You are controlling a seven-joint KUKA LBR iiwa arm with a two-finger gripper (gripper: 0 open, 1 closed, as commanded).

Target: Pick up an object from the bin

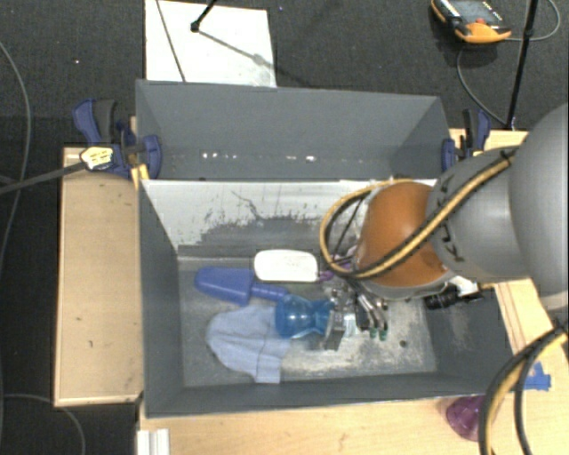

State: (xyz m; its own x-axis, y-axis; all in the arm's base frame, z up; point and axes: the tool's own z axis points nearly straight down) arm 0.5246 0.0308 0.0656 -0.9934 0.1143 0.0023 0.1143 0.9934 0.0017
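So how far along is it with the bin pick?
Done: the gripper is down near the floor of the bin. In hand: it sits next to a clear blue rounded piece by the pale blue cloth. Left: a grip I cannot confirm, then lifting it out.

A white oval piece (pixel 285 265) is seen beside a dark blue scoop-like tool (pixel 227 284), with a pale blue cloth (pixel 242 347) crumpled below them. An orange and black device (pixel 471 19) and a white sheet (pixel 218 49) are laid on the dark floor (pixel 53 53). A purple thing (pixel 464 416) is seen at lower right.
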